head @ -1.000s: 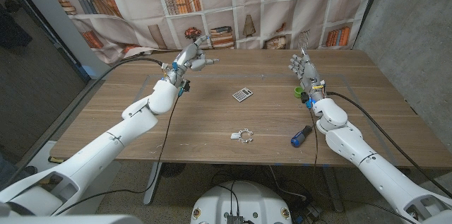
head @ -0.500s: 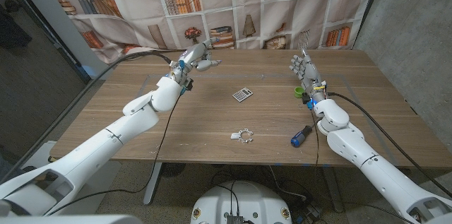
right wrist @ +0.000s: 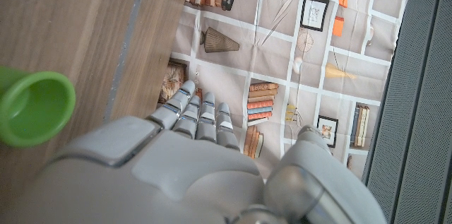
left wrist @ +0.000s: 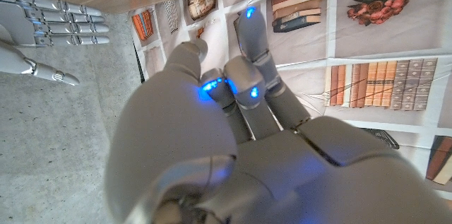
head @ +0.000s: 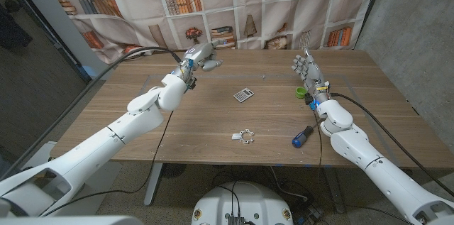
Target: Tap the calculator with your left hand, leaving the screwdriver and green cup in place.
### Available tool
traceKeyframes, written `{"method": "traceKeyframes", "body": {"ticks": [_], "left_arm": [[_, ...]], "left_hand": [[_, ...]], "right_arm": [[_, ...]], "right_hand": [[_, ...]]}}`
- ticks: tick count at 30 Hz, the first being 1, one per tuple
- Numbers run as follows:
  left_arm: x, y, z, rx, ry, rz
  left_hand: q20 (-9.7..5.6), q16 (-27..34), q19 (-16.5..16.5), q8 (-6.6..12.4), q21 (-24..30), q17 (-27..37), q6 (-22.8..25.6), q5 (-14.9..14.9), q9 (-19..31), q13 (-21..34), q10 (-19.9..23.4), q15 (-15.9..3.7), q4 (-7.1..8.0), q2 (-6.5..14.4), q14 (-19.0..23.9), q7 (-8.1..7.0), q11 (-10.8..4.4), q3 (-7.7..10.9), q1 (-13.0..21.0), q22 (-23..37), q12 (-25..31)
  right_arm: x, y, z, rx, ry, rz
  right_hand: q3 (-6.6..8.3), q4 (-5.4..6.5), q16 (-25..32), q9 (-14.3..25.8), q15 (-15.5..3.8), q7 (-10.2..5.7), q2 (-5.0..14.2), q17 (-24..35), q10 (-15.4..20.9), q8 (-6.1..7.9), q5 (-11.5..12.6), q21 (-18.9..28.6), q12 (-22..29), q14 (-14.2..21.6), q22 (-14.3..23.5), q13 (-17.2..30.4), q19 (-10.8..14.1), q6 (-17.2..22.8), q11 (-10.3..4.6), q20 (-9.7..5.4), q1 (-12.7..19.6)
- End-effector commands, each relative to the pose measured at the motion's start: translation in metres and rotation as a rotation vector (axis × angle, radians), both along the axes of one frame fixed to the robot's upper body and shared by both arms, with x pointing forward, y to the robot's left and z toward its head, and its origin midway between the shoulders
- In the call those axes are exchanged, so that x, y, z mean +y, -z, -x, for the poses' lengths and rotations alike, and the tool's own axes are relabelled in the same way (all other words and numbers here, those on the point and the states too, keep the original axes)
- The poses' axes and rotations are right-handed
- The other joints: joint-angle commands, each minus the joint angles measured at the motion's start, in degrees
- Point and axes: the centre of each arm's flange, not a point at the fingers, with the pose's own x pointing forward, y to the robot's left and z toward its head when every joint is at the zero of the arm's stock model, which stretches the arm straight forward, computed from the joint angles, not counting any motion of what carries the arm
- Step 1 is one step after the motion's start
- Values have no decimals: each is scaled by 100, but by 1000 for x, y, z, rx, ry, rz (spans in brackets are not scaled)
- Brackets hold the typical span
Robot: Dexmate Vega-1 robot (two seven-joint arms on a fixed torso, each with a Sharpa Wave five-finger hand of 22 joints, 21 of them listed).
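The small grey calculator (head: 243, 95) lies near the middle of the wooden table (head: 213, 118). My left hand (head: 201, 56) hovers over the far part of the table, behind and to the left of the calculator, holding nothing, its fingers (left wrist: 247, 47) loosely bent. The green cup (head: 301, 92) stands at the right, just beside my right hand (head: 307, 69), which stands upright with straight fingers (left wrist: 49, 19) and holds nothing. The same cup (right wrist: 32, 107) shows close to my right hand (right wrist: 191, 160) in the right wrist view. The blue-handled screwdriver (head: 302, 136) lies near the front right.
A small white toothed ring (head: 245, 137) lies in front of the calculator. A bookshelf-print curtain (head: 234, 5) hangs behind the table's far edge. A black cable (head: 135, 55) runs along my left arm.
My left hand has moved right and a little farther back, and has turned. The right hand, calculator, cup and screwdriver have not moved.
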Motion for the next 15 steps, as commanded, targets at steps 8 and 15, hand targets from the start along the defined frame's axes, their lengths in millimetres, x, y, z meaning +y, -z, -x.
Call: {"method": "traceKeyframes", "body": {"ticks": [8,15], "left_arm": [[-34,-7,1,110,-14,-202],[-39,-7,2,118,-31,-248]], "left_hand": [[-25,-29,-32,6,45,95,357,459,-3,1459,-92,15,21,64,6,123,72,424,296,-86,153],[-17,-112,-35,27,62,97,590,654,-2,1666,-192,17,20,15,-51,145,198,670,239,-159,177]], "right_arm": [[-6,2,2,9,-2,-2],[-6,3,2,15,-4,-8]], "right_hand": [[30,-29,4,18,-3,7,-6,26,27,-11,-12,-20,29,67,20,9,40,53,-4,-137,46],[28,-32,0,18,1,18,-6,28,35,-14,-15,-30,28,65,21,9,38,55,7,-134,44]]}}
